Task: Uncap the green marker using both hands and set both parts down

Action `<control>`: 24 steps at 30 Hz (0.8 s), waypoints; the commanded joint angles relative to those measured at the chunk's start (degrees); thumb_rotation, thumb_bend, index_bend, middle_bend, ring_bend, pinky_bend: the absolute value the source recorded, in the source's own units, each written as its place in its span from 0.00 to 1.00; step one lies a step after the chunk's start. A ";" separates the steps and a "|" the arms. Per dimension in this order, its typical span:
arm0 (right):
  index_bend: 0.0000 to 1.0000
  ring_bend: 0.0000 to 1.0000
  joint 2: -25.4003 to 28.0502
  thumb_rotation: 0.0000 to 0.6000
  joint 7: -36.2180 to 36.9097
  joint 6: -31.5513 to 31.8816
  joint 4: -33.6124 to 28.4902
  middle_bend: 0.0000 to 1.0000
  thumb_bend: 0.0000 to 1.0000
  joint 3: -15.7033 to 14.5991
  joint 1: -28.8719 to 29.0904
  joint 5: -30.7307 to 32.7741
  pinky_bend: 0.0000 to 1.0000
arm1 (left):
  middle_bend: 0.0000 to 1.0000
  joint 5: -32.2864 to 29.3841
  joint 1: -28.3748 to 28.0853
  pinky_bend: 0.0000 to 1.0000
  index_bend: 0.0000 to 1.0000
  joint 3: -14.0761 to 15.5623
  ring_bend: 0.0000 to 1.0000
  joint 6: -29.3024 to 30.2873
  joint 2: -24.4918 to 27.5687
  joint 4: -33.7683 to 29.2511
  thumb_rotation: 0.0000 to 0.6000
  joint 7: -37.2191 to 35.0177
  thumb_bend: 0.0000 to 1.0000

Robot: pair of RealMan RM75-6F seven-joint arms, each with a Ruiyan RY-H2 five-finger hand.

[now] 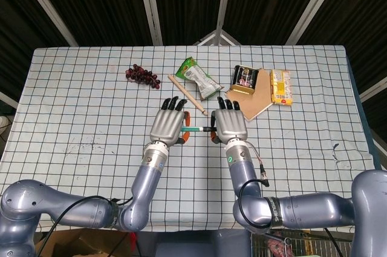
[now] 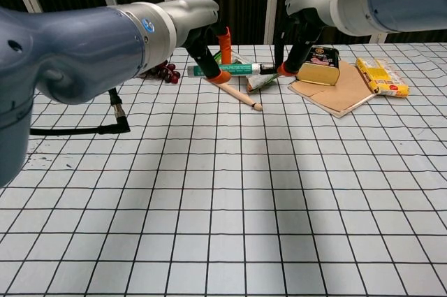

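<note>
**While both hands hold the marker aloft: watch the pull axis**

We have the slim green-barrelled marker with its dark cap (image 2: 227, 69) held off the checked tablecloth (image 2: 223, 192), spanning the gap between the two hands at mid-table. Our left hand (image 1: 167, 125) pinches the green barrel end; our right hand (image 1: 230, 124) closes on the dark cap end (image 2: 268, 68), though its fingertips hide the exact contact in both views. Cap looks seated, so we judge the uncapping not yet done.

Orientation: long axis runs roughly level and left-to-right across the robot, cap pointing toward the right hand.

Risks as we see them:
- Pulling off-axis could bend the joint or twist the barrel out of the left pinch.
- A sudden cap release may jerk the right hand into the gold tin (image 2: 320, 65) or the brown board (image 2: 335, 94) just behind it.
- Either part, if dropped, could roll toward the wooden stick (image 2: 237, 94) and the green snack packet (image 1: 199, 78) nearby.
</note>
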 commanded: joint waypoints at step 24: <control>0.70 0.03 0.58 1.00 1.02 0.77 0.43 0.00 0.41 -0.56 -1.81 -1.02 0.00 | 0.11 0.81 2.03 0.00 0.69 0.81 0.00 0.38 1.65 -1.28 1.00 -1.05 0.65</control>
